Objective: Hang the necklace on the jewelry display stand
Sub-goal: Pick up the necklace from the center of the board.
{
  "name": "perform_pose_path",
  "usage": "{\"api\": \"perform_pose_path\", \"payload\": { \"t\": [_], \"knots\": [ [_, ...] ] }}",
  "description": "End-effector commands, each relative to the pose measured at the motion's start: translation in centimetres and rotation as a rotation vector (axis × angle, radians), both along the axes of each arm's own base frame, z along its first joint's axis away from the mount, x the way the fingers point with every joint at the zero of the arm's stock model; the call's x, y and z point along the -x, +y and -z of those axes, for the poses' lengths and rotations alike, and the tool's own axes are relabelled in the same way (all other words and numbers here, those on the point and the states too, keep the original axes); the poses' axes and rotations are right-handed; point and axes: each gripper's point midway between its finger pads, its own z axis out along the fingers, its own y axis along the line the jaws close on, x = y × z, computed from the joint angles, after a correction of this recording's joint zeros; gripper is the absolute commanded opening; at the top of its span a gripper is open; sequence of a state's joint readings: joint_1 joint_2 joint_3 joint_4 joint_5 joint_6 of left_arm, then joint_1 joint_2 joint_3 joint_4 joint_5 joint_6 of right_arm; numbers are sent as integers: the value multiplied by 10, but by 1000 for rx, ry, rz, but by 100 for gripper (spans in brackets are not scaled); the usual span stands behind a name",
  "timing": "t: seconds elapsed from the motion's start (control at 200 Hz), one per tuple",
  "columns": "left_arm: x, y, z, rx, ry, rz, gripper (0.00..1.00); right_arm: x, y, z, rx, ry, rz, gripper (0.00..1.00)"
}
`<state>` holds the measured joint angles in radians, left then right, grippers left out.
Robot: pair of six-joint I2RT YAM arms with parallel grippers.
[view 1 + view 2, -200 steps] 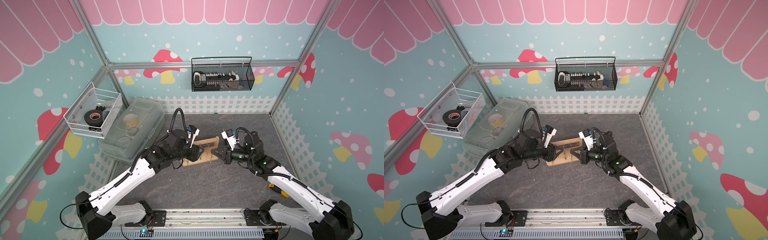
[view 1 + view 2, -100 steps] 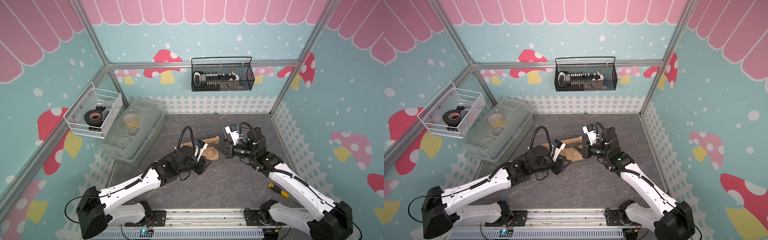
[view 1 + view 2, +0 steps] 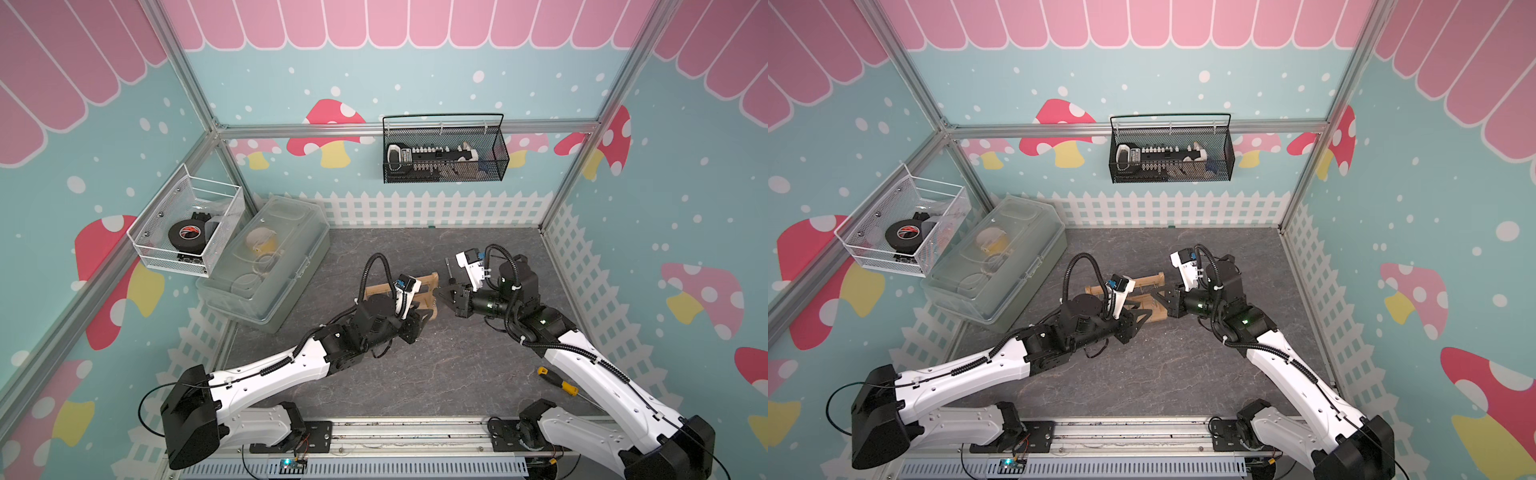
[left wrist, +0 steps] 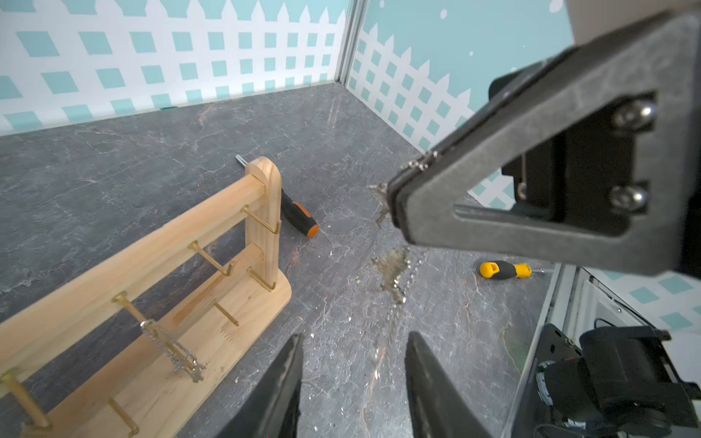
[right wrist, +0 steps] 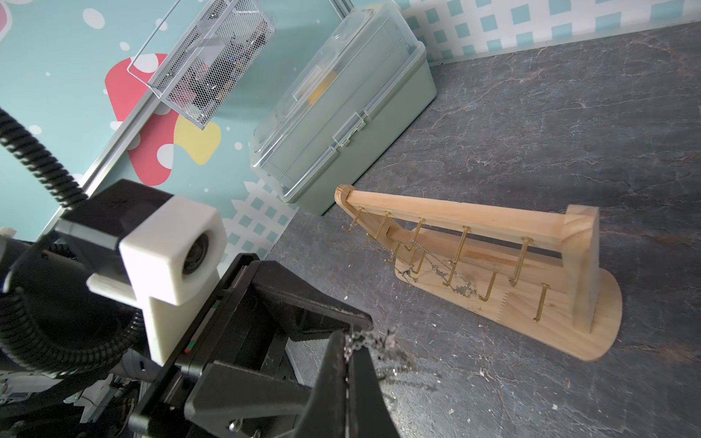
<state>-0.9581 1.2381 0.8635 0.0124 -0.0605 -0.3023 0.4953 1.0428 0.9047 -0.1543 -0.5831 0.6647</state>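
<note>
One fine silvery necklace point(image 5: 379, 339) tight in right hand point(image 4: 392, 197); left hand point(image 4: 354, 341) spread; pale-wood stand point(image 4: 212, 220).

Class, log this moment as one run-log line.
right gripper: shut on necklace; left gripper: open, empty; jewelry display stand: upright, chains on pegs

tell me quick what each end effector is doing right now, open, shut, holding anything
left end effector: open, nothing between its jaws
right end effector: shut, pinching the necklace at its tips, chain dangling below
</note>
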Motion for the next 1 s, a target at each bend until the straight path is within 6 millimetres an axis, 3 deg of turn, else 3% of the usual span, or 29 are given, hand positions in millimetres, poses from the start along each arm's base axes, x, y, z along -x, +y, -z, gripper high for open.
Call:
{"api": "perform_pose_path", "payload": {
  "t": [0.0,0.996],
  "knots": [
    [-7,-2,-14,25,-53,-27,43,-1,-4,-13,-14,-13,22,0],
    [-17,-15,-23,11,-112,-54,42,5,-6,-12,-30,-2,28,0]
  ]
}}
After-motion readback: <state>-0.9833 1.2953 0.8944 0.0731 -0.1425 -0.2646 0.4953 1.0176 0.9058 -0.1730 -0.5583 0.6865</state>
